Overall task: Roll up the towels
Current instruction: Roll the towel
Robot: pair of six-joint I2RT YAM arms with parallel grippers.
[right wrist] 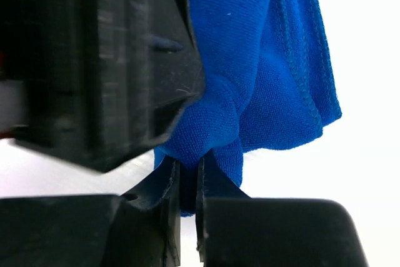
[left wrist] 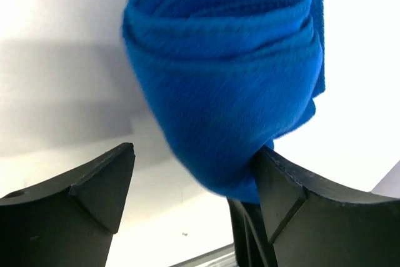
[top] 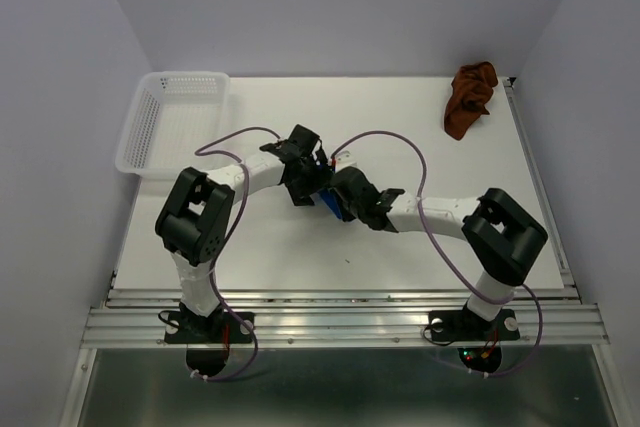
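At the near edge of the white bench (top: pixel 400 257) the two arms stand on their bases, and both reach inward to meet over the middle of the surface. There sits the bright royal blue cloth towel (left wrist: pixel 225 79), bundled in soft overlapping folds with its stitched hems curving across the top. In the overhead view only a sliver of blue shows between the two wrists. The left claw (left wrist: pixel 197 154) is released, its two black fingers (left wrist: pixel 94 186) standing wide apart. One finger is clear of the cloth with bare bench showing beside it, and the lower end of the bundle rests against the inner face of the other. The right claw (right wrist: pixel 187 182) is clenched on that same blue towel. Its tips are drawn nearly together with a small pinch of fabric pressed between them, and the rest of the cloth bulges above. Whether the bundle is lifted off the bench cannot be told. In the right wrist view a large black part of the left arm fills the upper left, close against the towel. Thin purple cables (top: pixel 425 217) loop from each arm across the bench. Farther back, the white perforated plastic basket (top: pixel 148 132) sits at the far left corner. The rust-brown cloth towel (top: pixel 470 99) lies crumpled at the far right corner, well apart from both claws.
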